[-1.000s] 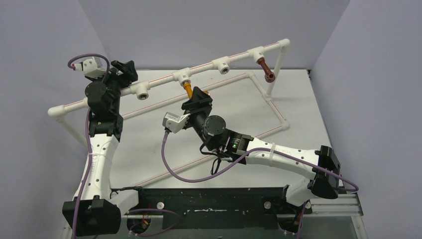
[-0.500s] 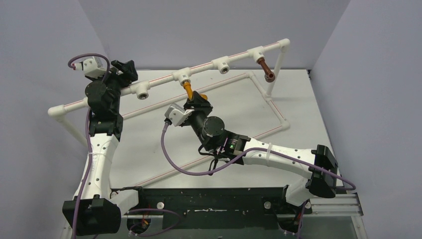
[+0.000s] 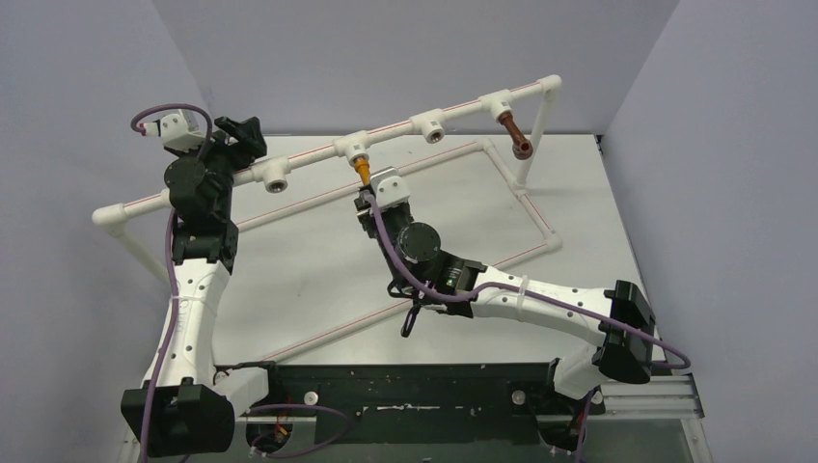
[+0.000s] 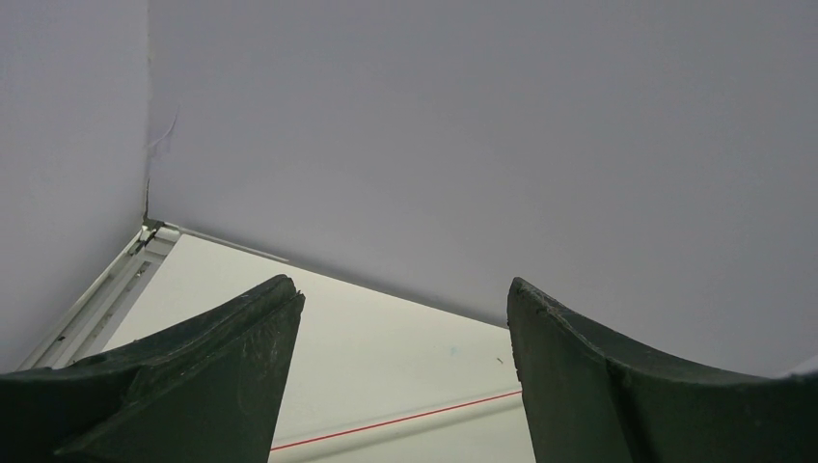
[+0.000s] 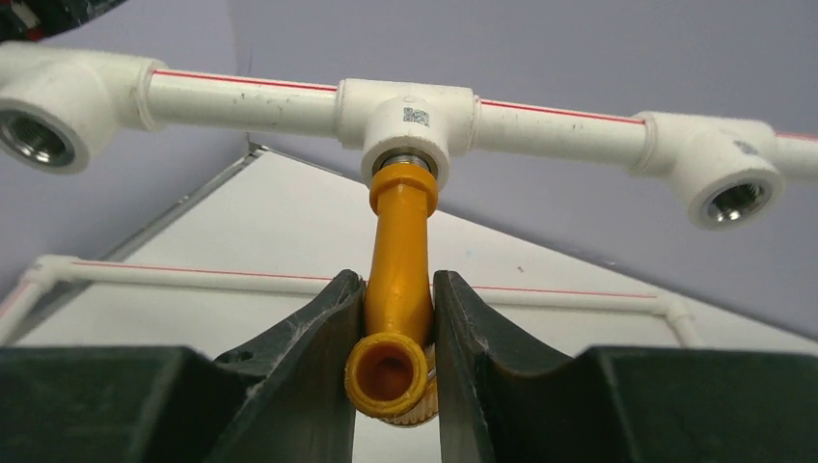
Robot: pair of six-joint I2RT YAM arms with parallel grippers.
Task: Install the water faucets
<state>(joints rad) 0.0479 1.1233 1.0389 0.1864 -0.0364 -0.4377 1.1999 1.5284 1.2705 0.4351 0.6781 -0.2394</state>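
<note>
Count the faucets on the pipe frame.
2. The orange faucet hangs from a middle tee socket, clamped by the right end effector; the brown faucet hangs from the rightmost socket.

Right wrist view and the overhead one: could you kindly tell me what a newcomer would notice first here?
The orange-yellow faucet stands out, hanging from a socket of the white pipe and pinched between the right fingers. Near the pipe's right end hangs a reddish-brown faucet. The left fingers stand open, holding nothing.
</note>
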